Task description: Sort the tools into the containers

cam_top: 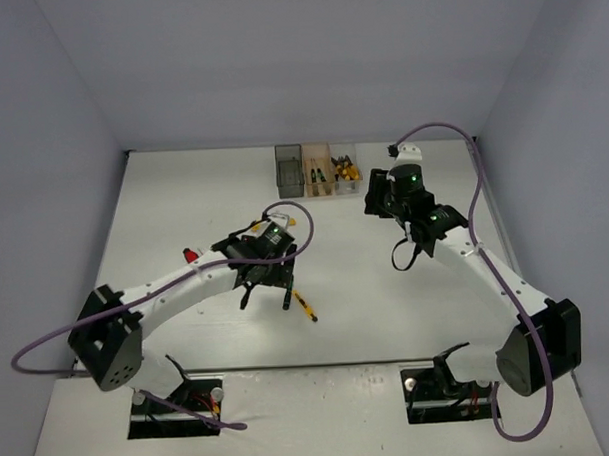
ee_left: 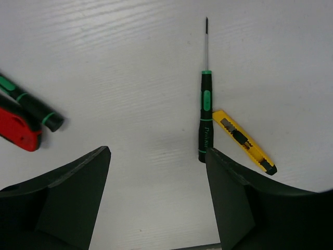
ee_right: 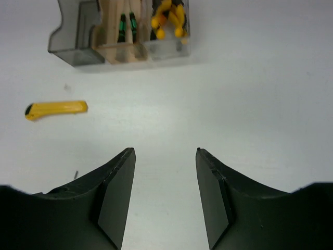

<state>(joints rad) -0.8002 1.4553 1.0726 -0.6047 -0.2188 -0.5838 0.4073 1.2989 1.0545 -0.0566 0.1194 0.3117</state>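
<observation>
A black-green screwdriver lies on the table beside a yellow utility knife, which also shows in the top view. My left gripper is open and holds nothing, low over the table, its right finger next to the screwdriver's handle end. A second black-green tool and a red-handled cutter lie to its left. My right gripper is open and holds nothing, facing the three bins: smoky grey, orange and clear. Another yellow knife lies left of it.
The bins stand in a row at the back of the white table. The orange one holds black-green screwdrivers and the clear one yellow-handled pliers. Grey walls close in the table on three sides.
</observation>
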